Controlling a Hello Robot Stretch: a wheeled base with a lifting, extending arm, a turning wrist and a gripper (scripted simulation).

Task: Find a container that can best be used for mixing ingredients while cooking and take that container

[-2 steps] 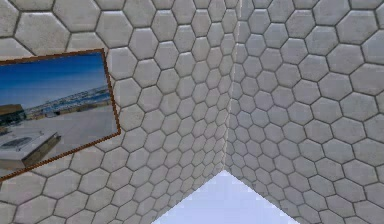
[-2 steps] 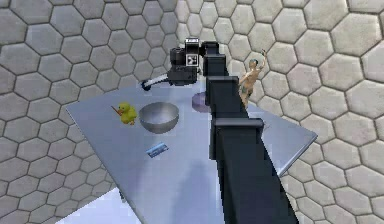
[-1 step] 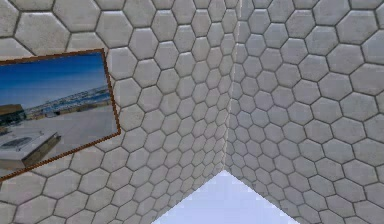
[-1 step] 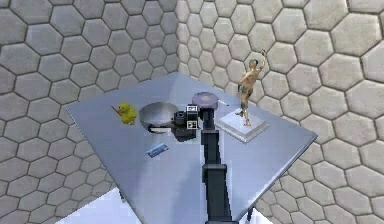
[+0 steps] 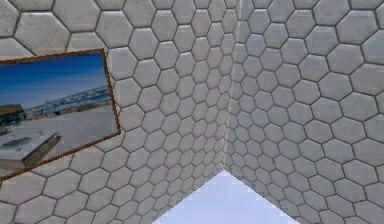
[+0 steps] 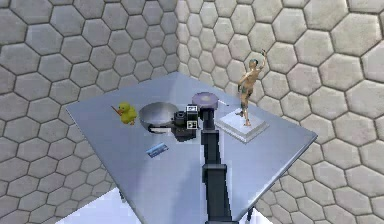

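The grey bowl [image 6: 157, 115] is sitting on the counter [image 6: 270, 145], well to the left of the statue [image 6: 246, 88] in the arm side view. Its hollow is showing as plain grey, and I cannot tell whether anything is lying in it.

My pincer [image 6: 182, 126] is hanging between the bowl and the statue, just beside the bowl's right rim. I cannot tell whether it is touching the rim or standing over it. I also cannot tell whether the pincer is wide or narrow, or whether it is holding anything, since the bowl and the counter top are lying right behind its far end. My arm [image 6: 213, 175] is reaching up from the bottom edge, passing left of the statue's white base [image 6: 243, 128].

A purple rounded thing [image 6: 205, 99] is resting just left of the statue; I cannot say whether it is a container. A small yellow thing [image 6: 126, 112] is lying farther left of the statue, just past the bowl. A small flat bluish piece [image 6: 157, 151] is lying left of the statue, toward the counter's near edge.

In the forward view, a framed picture [image 5: 55, 110] is hanging on the hexagon-tiled wall [image 5: 300, 90].
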